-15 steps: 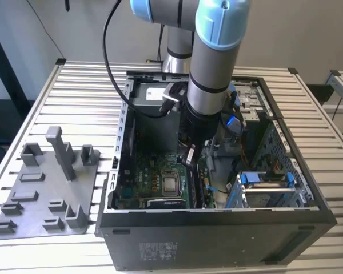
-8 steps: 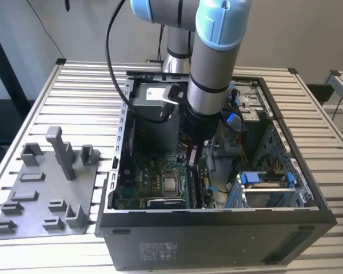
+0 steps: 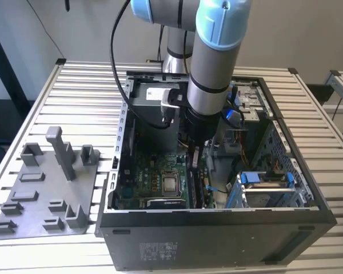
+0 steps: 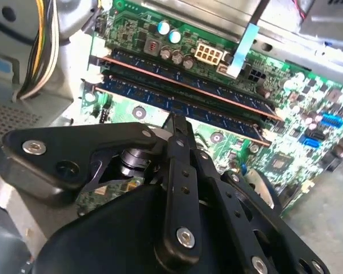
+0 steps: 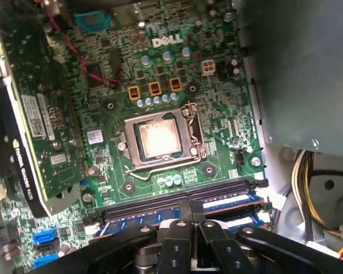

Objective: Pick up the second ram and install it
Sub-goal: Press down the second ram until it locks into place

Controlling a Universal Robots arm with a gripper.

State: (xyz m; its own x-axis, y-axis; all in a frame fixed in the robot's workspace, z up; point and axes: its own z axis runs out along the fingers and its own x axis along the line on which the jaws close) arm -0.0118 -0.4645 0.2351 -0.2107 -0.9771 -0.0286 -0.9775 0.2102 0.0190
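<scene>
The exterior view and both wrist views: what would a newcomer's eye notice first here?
First comes the big grey robot arm with light blue joints, reaching down into the open black computer case on the slatted table. Its black gripper stands right over the long dark memory boards on the green motherboard. At the exterior view's left lies a grey plastic tray with blocks.

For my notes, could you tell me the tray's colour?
The tray is grey, clearest in the exterior view.
</scene>
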